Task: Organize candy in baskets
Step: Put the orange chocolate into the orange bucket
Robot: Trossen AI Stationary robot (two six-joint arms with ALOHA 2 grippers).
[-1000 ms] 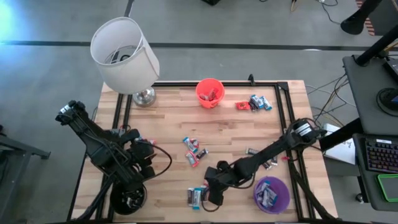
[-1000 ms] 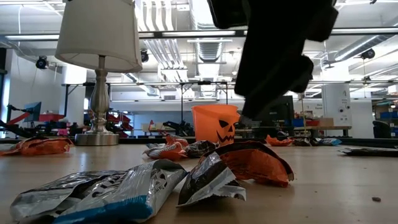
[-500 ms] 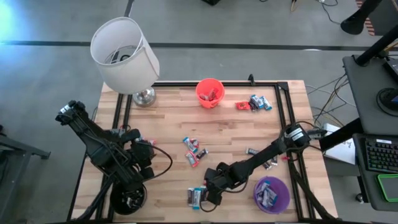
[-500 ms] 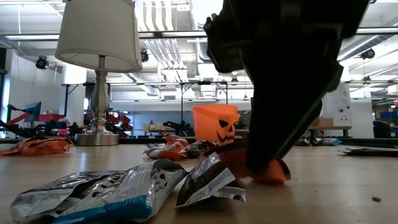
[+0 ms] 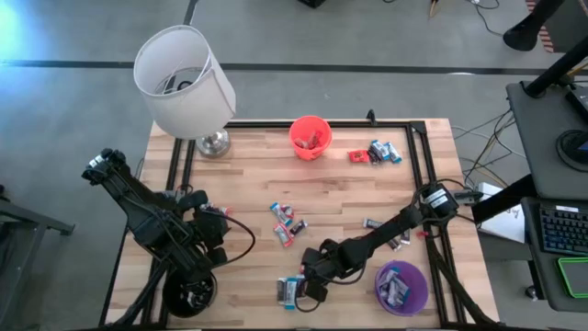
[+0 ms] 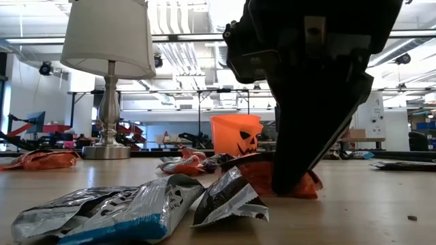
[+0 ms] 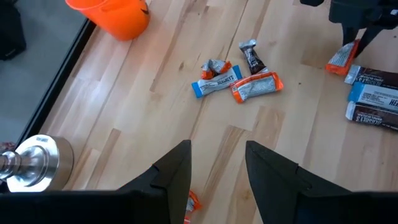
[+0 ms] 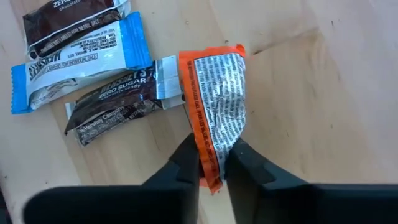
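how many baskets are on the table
3: orange basket at the far edge, purple basket at the near right corner, black basket at the near left, partly hidden under the left arm.

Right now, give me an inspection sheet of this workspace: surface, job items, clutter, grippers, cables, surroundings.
Surface: wooden table, black frame rails along its edges.
Job's things: orange bucket at the far edge, purple bucket near right with candy inside, black bucket near left; loose candies mid-table, more at the far right.
Clutter: lamp at the far left corner.
Grippers: right gripper shut on orange-wrapped candy; left gripper open, hovering at the near left.
Cables: bundled along the left arm.
Surroundings: grey floor, desk with keyboard to the right.
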